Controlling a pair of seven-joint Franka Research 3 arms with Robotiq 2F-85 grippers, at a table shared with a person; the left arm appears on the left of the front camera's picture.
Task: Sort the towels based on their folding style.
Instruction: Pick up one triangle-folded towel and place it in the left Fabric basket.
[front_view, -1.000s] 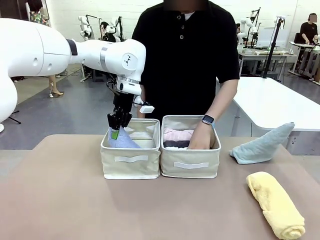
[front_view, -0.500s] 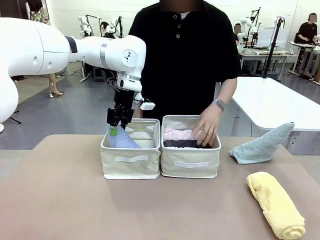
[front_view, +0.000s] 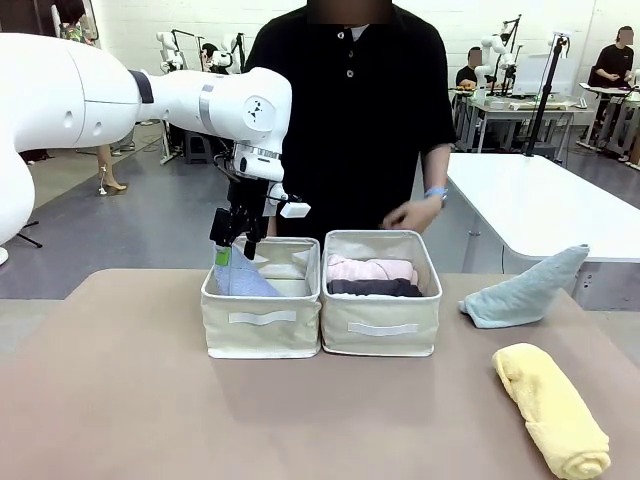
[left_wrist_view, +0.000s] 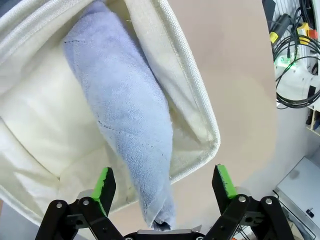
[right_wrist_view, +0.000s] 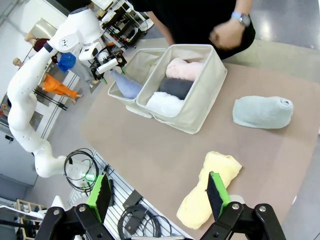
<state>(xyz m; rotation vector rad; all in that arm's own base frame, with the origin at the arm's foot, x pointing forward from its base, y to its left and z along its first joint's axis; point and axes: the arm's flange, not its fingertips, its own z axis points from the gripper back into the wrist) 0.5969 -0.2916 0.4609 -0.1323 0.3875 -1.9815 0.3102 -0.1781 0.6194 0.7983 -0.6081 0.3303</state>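
Note:
The lavender-blue folded towel (front_view: 243, 282) leans in the left beige bin (front_view: 262, 320), also seen close up as the lavender towel (left_wrist_view: 125, 115). My left gripper (front_view: 232, 245) hovers just above it, open; the green pads (left_wrist_view: 105, 182) stand apart on either side of the towel's tip without touching it. The right bin (front_view: 380, 325) holds rolled pink (front_view: 368, 267), dark grey (front_view: 375, 288) and white (right_wrist_view: 162, 104) towels. The pale teal wedge (front_view: 525, 293) and the yellow roll (front_view: 550, 408) lie on the table at the right. My right gripper (right_wrist_view: 157, 192) is open, high above the yellow roll (right_wrist_view: 207, 200).
A person in a black shirt stands behind the bins with a hand (front_view: 408, 214) raised above the right bin's far side. The brown table (front_view: 150, 400) has free room in front of and left of the bins. A white table (front_view: 540, 200) stands behind at the right.
My left gripper opened, let go of the lavender towel in the left bin and rose slightly. The person's hand drew up and back out of the right bin.

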